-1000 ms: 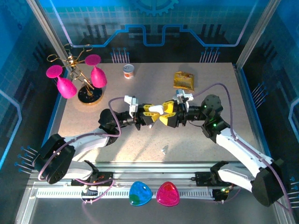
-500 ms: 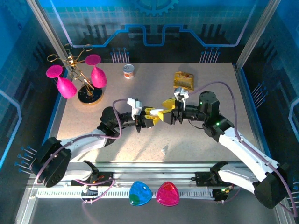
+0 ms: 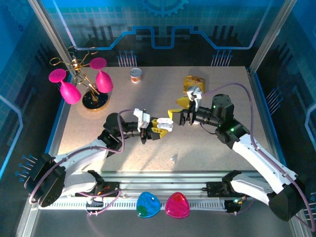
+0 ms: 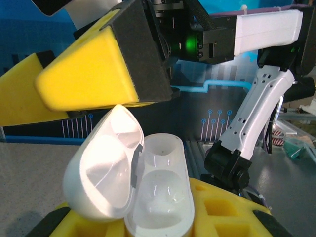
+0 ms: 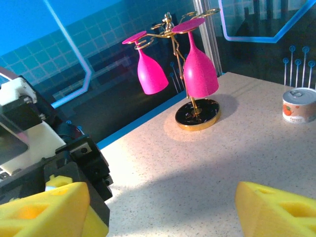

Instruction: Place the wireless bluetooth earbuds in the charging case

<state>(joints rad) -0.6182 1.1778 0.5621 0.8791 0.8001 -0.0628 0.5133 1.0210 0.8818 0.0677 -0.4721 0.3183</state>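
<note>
My left gripper (image 3: pixel 159 126) is shut on the white charging case (image 3: pixel 167 125), a little above the table's middle. In the left wrist view the case (image 4: pixel 160 197) lies between my yellow fingers (image 4: pixel 224 207) with its lid (image 4: pixel 101 173) flipped open to the left. Its glossy wells do not let me tell whether an earbud sits inside. My right gripper (image 3: pixel 177 108) hangs just behind and right of the case, open, and one of its yellow fingers (image 4: pixel 94 71) looms above the lid. Nothing lies between its fingertips (image 5: pixel 44 212). One tiny white earbud (image 3: pixel 173 158) lies on the table near the front edge.
A gold stand with pink glasses (image 3: pixel 86 84) is at the back left, also in the right wrist view (image 5: pixel 192 69). A small can (image 3: pixel 136 75) and a yellow packet (image 3: pixel 193 84) sit along the back. Blue (image 3: pixel 148 205) and pink (image 3: pixel 177 205) pieces rest on the front rail.
My right gripper has pulled back from the case toward the rear and opened wider. The left gripper, still holding the case, has drifted slightly nearer.
</note>
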